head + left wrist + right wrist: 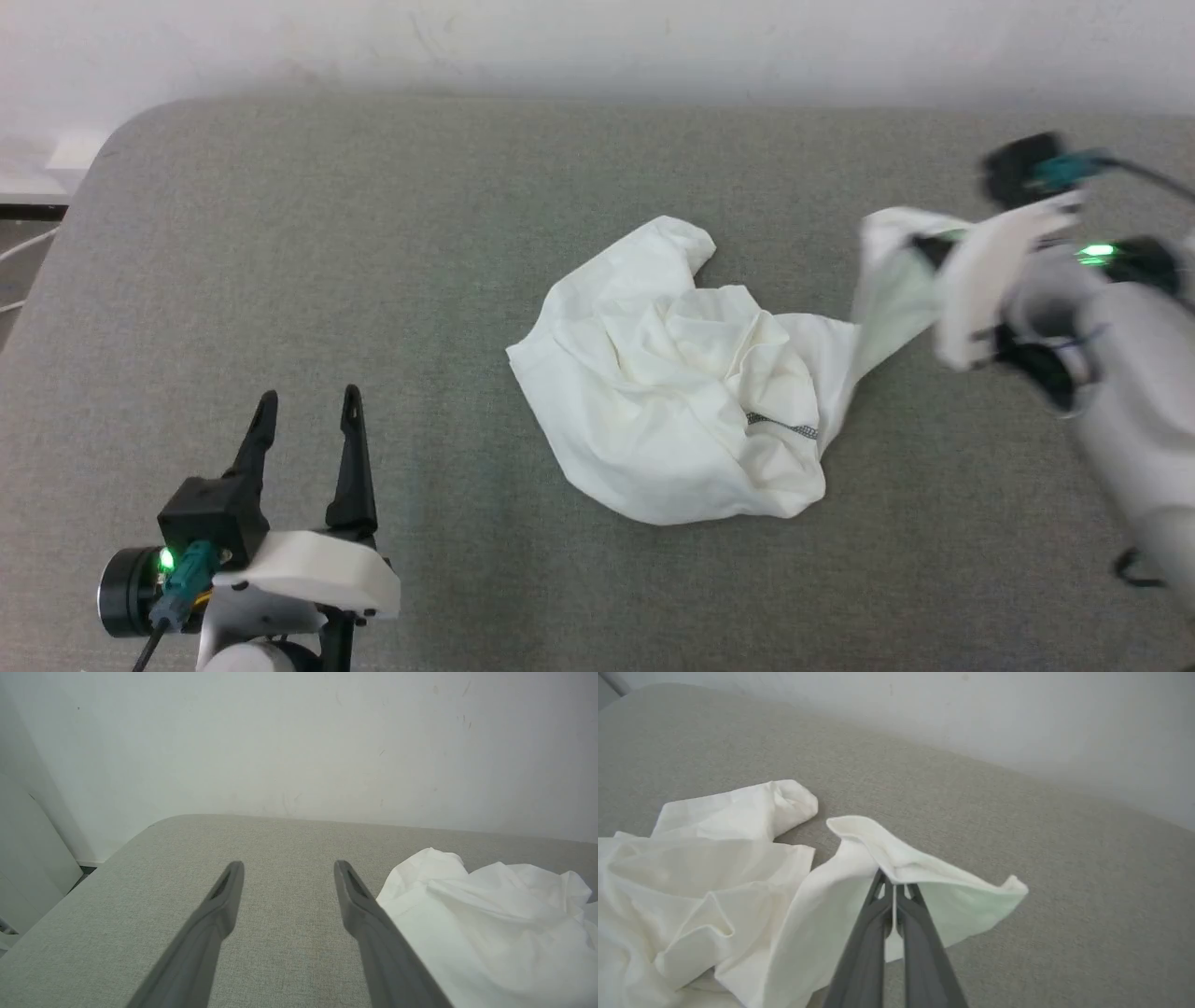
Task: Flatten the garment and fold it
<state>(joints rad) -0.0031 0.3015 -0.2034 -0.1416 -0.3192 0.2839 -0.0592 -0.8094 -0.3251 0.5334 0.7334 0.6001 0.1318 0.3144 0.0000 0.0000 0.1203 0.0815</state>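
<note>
The garment [672, 383] is a thin white shirt lying crumpled in the middle of the grey cushion, with a short line of dark zigzag stitching on its lower right. One long end of it is drawn out to the right and lifted. My right gripper [920, 247] is shut on that end, and in the right wrist view its fingers [878, 905] pinch a fold of the garment [924, 877] above the cushion. My left gripper [303, 411] stands open at the lower left, well clear of the cloth. In the left wrist view the left gripper [287, 870] holds nothing, with the garment [486, 924] to its right.
The grey cushioned surface [373, 233] has a rounded far left corner and ends at a white wall [597, 37] behind. Bare fabric lies all around the shirt, widest on the left.
</note>
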